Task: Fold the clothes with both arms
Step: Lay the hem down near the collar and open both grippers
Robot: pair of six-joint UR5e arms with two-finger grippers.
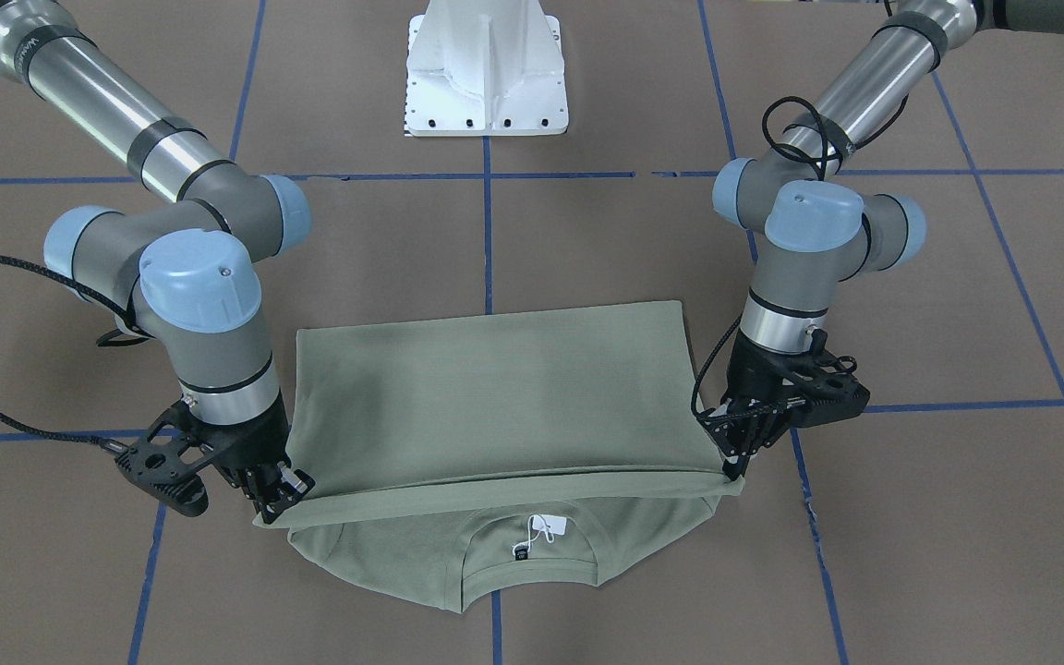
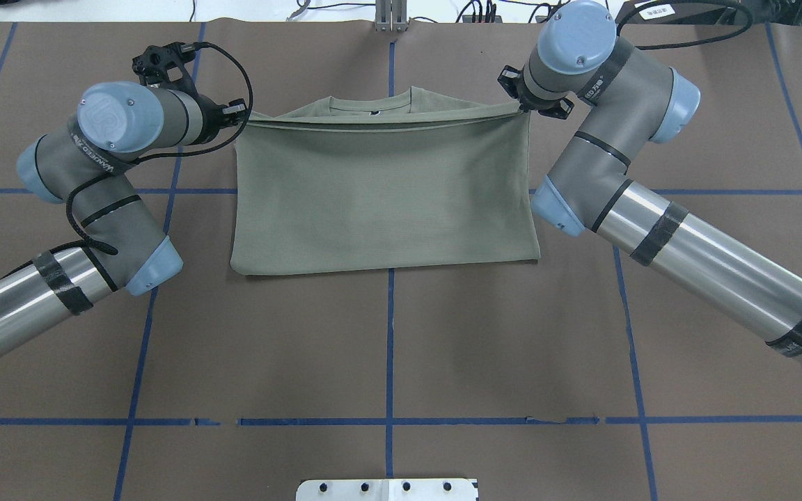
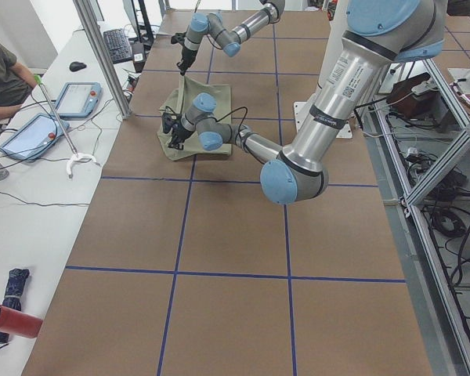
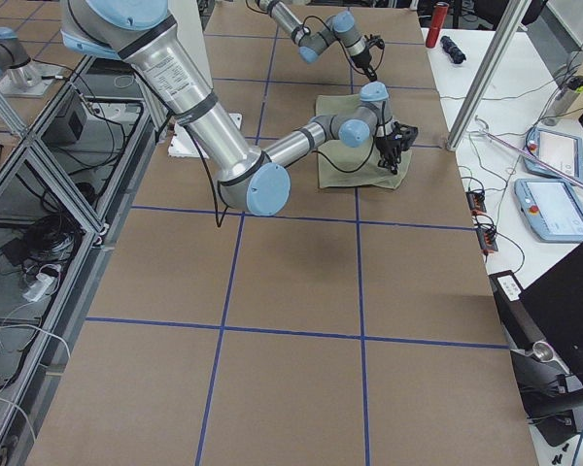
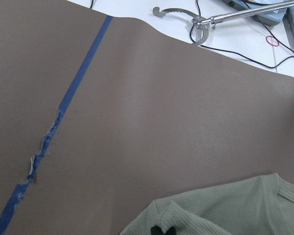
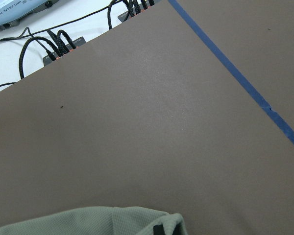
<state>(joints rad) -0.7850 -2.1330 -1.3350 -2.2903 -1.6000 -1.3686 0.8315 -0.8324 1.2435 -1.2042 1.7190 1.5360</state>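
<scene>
- Left gripper (image 2: 241,113) clenched on the left corner of the shirt (image 2: 383,188), on its folded-over layer.
- The shirt lies doubled on the brown bench (image 2: 387,334), top layer reaching its collar.
- Right gripper (image 2: 521,106) grasping the shirt's right corner.

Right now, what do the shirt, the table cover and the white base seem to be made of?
The shirt: soft matte knit cloth; fine ribbing shows and it drapes. The table cover: matte brown sheet, perhaps paper or vinyl; it ripples at its edge. The white base: probably painted metal; rigid plates, bolt holes, slight sheen.
</scene>
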